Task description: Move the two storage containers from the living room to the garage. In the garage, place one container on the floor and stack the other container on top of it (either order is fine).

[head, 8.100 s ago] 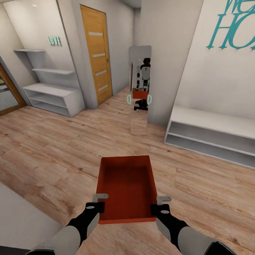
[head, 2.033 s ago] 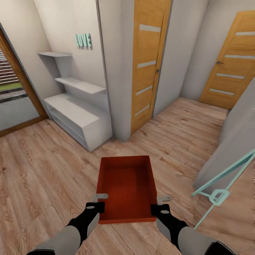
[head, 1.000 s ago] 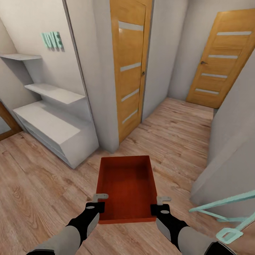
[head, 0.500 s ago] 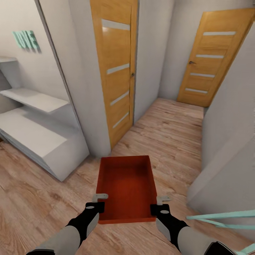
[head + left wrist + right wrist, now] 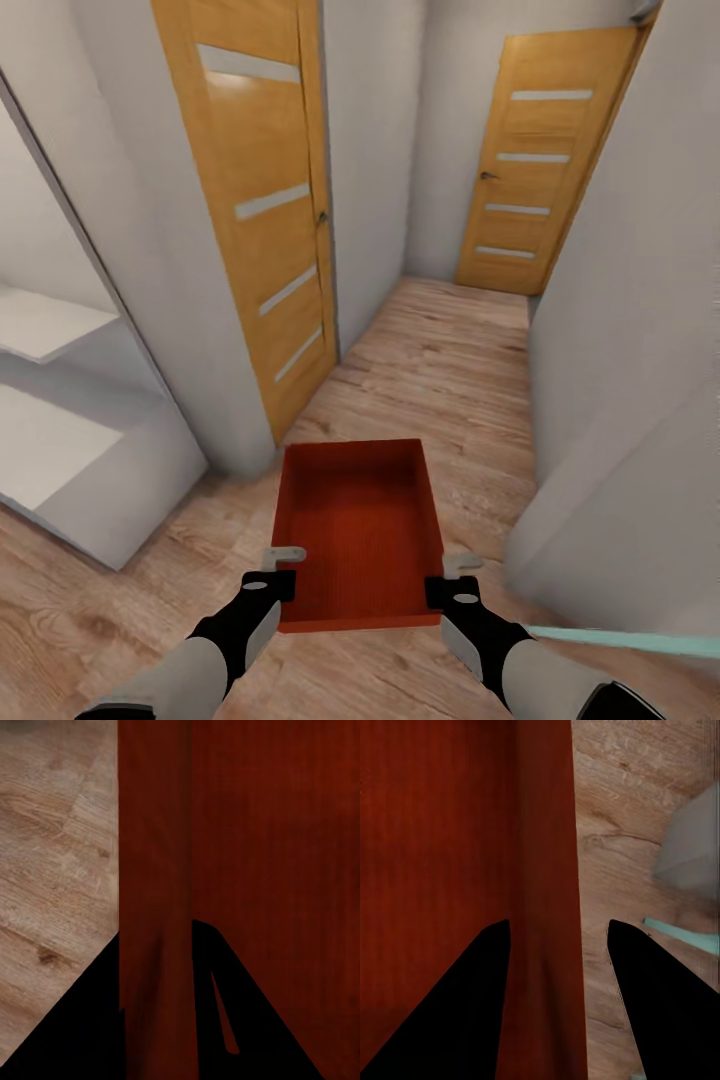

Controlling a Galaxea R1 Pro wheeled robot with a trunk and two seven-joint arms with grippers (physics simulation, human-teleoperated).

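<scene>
Meanwhile, one storage container (image 5: 360, 530) rode between both grippers above a wood-plank floor (image 5: 450, 360).
Each wrist view showed two dark fingers (image 5: 82, 1020) straddling a side wall of the orange-red bin: the left gripper (image 5: 283, 566) was clamped on its left wall and the right gripper (image 5: 452, 575) was open around its right wall. Two orange doors (image 5: 262, 190) stood ahead along the white-walled hallway.

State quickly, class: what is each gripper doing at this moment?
Left gripper: shut on the left wall of the orange-red rectangular open-top storage container.
Right gripper: open around the same container's right wall.
</scene>
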